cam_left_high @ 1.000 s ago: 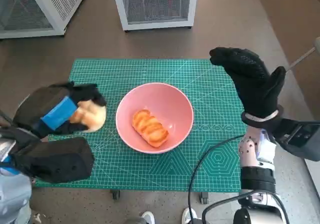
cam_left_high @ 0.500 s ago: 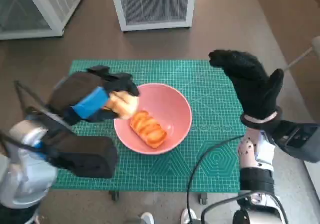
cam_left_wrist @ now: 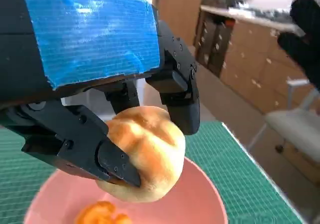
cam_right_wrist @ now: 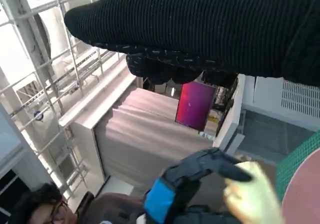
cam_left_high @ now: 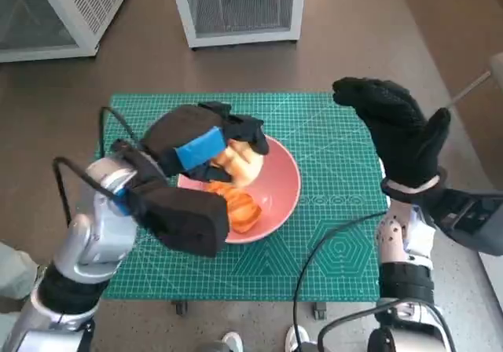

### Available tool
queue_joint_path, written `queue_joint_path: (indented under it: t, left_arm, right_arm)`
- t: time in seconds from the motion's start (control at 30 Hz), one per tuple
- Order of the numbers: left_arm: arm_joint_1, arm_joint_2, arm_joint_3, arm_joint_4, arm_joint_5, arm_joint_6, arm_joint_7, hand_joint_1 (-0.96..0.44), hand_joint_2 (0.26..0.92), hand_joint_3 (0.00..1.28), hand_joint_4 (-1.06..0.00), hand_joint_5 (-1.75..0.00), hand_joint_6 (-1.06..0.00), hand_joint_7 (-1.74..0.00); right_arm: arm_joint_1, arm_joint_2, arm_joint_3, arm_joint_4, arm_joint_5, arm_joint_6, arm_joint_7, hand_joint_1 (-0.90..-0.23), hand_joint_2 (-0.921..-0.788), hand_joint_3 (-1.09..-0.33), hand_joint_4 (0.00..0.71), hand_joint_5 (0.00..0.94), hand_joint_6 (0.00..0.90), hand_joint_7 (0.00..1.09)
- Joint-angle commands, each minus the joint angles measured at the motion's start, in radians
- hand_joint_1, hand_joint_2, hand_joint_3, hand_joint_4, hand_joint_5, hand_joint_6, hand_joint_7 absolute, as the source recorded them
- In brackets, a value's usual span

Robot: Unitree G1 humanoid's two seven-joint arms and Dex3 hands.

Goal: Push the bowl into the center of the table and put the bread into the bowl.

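Bread roll (cam_left_high: 240, 162) was held in the fingers (cam_left_wrist: 175, 91) of the left hand (cam_left_high: 206, 142), above the pink bowl (cam_left_high: 279, 185) at its 11 o'clock side. A second bread (cam_left_high: 241, 210) lay inside. The right hand (cam_left_high: 397, 128) was raised at 3 o'clock, fingers apart, holding nothing.

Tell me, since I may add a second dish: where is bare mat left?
Bare green cutting mat lies between the pink bowl and the raised right hand, and along the near edge. The left side is crowded: the left hand holds a round bread roll over the bowl, above a glazed bread.
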Motion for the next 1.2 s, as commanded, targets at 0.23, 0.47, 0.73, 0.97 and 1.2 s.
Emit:
queue_joint_path:
  t: [0.23,0.47,0.73,0.97,1.2]
  left_arm:
    - [-0.053,-0.055,-0.058,0.145,0.045,-0.005,0.004,0.00,0.920,0.04,-0.73,-1.16,-0.64,-1.12]
    - [-0.052,-0.064,-0.070,0.176,0.062,0.005,-0.008,0.00,0.920,0.07,-0.69,-1.21,-0.62,-1.12]
    - [-0.030,-0.067,-0.068,0.119,0.072,0.085,-0.055,0.06,0.853,0.10,-0.42,-0.51,-0.43,-0.37]
    - [0.003,-0.045,-0.045,0.039,0.062,0.131,-0.081,-0.14,0.825,0.03,-0.24,-0.04,-0.35,-0.05]
    - [0.028,-0.009,0.040,0.010,-0.031,0.060,-0.076,-0.29,0.831,0.02,-0.17,0.00,-0.33,-0.01]
  right_arm:
    - [0.039,0.002,0.002,-0.012,0.000,0.008,-0.004,-0.555,-0.921,-0.584,0.240,0.000,0.346,0.00]
    - [0.043,0.002,0.003,-0.018,0.000,0.014,-0.010,-0.560,-0.921,-0.583,0.240,0.000,0.346,0.00]
    - [0.044,0.002,0.003,-0.019,0.001,0.015,-0.009,-0.555,-0.921,-0.583,0.239,0.000,0.345,0.00]
    - [0.041,0.006,0.006,-0.018,-0.001,0.015,-0.012,-0.555,-0.921,-0.582,0.236,0.000,0.339,0.00]
    - [0.034,0.007,0.010,-0.019,-0.004,0.023,-0.019,-0.558,-0.921,-0.580,0.234,0.000,0.336,0.00]
